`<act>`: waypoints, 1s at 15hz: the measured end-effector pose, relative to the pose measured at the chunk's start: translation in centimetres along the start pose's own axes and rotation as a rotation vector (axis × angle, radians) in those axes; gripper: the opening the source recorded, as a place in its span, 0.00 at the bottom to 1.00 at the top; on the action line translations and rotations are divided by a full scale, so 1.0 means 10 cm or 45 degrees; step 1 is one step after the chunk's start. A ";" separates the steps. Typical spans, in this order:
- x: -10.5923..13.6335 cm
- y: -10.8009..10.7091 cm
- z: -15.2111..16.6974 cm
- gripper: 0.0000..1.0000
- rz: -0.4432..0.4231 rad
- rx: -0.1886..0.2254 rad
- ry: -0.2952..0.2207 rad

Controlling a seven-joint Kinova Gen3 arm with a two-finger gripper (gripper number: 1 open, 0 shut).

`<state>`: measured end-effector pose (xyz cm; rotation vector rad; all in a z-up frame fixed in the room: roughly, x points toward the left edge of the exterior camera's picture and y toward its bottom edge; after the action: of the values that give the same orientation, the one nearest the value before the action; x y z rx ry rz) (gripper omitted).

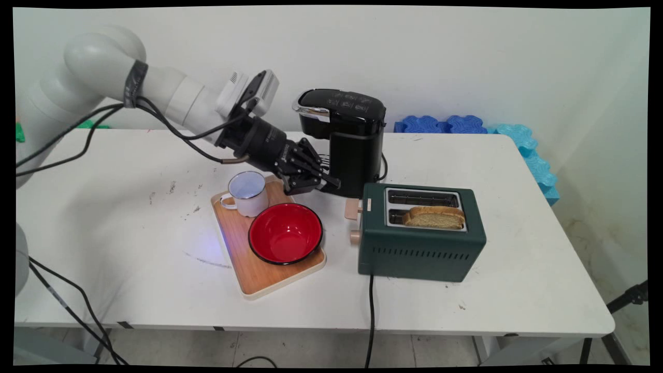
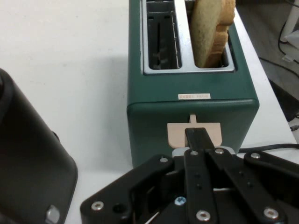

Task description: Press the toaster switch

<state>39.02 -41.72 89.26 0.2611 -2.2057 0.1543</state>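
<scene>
Green toaster point(image 2: 191, 109), holding a bread slice point(image 2: 212, 32) in one slot, faces the gripper point(image 2: 198, 135), fingers together just before its beige lever point(image 2: 194, 133); we judge they could slip off sideways, nudging the toaster.

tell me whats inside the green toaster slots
One slice of toasted bread stands in the near slot of the green toaster, its top poking out. The far slot looks empty down to its wire guides; deeper inside cannot be seen.

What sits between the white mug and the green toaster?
In the main view, a red bowl on the wooden tray lies between the mug and toaster.
</scene>
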 end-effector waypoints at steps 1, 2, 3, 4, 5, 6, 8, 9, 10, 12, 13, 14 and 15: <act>-0.02 0.00 0.03 0.00 0.001 -0.004 0.004; -0.04 0.00 0.05 0.00 0.002 -0.008 0.008; -0.06 0.00 0.07 0.00 0.003 -0.010 0.011; -0.09 0.00 0.10 0.00 0.003 -0.012 0.015; -0.11 0.00 0.13 0.00 0.003 -0.013 0.018; -0.13 -0.01 0.15 0.00 0.002 -0.014 0.022; -0.16 0.00 0.19 0.00 0.000 -0.017 0.030; -0.18 0.00 0.21 0.00 0.000 -0.020 0.038; -0.19 0.00 0.24 0.00 0.000 -0.024 0.048; -0.20 0.01 0.27 0.00 0.000 -0.029 0.063; -0.21 0.01 0.29 0.00 0.000 -0.032 0.070; -0.21 0.02 0.30 0.00 0.000 -0.034 0.075; -0.22 0.02 0.32 0.00 0.000 -0.035 0.080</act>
<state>37.84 -41.90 85.58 0.2378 -2.1443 0.1300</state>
